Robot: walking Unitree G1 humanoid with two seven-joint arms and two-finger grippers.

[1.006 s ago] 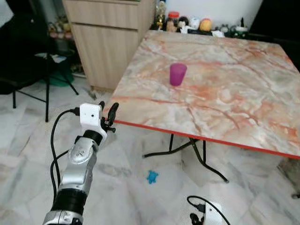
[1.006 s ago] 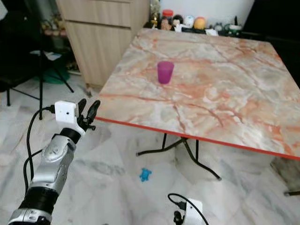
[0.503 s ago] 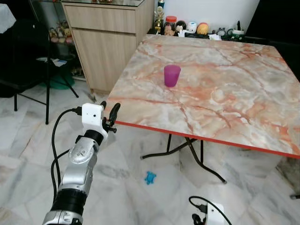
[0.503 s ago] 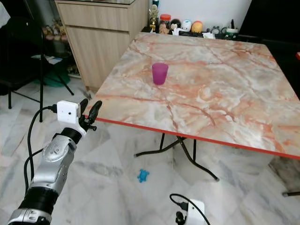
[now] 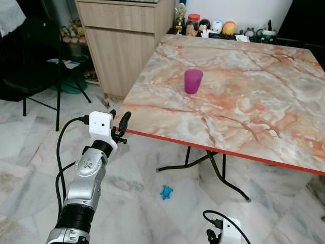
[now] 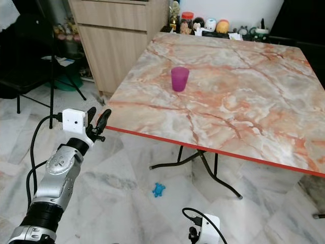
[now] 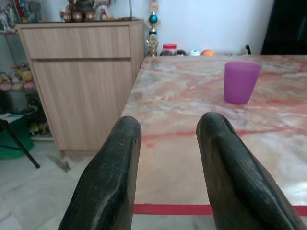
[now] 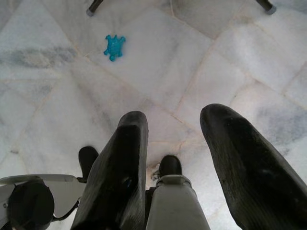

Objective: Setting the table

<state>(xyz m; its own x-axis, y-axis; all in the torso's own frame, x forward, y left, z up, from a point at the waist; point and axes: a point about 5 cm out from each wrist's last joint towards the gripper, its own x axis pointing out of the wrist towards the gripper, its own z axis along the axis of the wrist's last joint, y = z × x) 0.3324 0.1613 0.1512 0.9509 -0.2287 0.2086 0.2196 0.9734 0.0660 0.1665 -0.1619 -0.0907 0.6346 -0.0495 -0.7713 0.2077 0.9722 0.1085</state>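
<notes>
Table: we see a marble-patterned table (image 5: 244, 96) with a red edge, filling the upper right of the left eye view; black metal legs (image 5: 213, 165) show beneath it.
Cup: we note a purple cup (image 5: 193, 81) standing upright on the table, toward the table's left side, well back from the red edge, at upper centre of the left eye view. In the left wrist view the cup (image 7: 241, 81) sits at upper right, beyond the fingers.
Left gripper: we record the left gripper (image 5: 118, 124) raised at centre left of the left eye view, just beside the table's near left corner and higher than the tabletop; jaws apart, nothing between them. The left wrist view shows its two black fingers (image 7: 110, 182) spread, with the tabletop visible in the gap.
Right gripper: we find the right gripper (image 8: 175, 167) hanging low, pointed at the floor; jaws apart and holding nothing.
Floor: we see pale marble tiles (image 5: 152, 203); a small blue toy (image 5: 165, 191) lies on them under the table's near edge.
Surroundings: we log a wooden cabinet (image 5: 124, 46) at upper left, beside the table; small jars and figurines (image 5: 218, 28) line the table's far edge; a black chair (image 5: 35, 61) stands at far left.
</notes>
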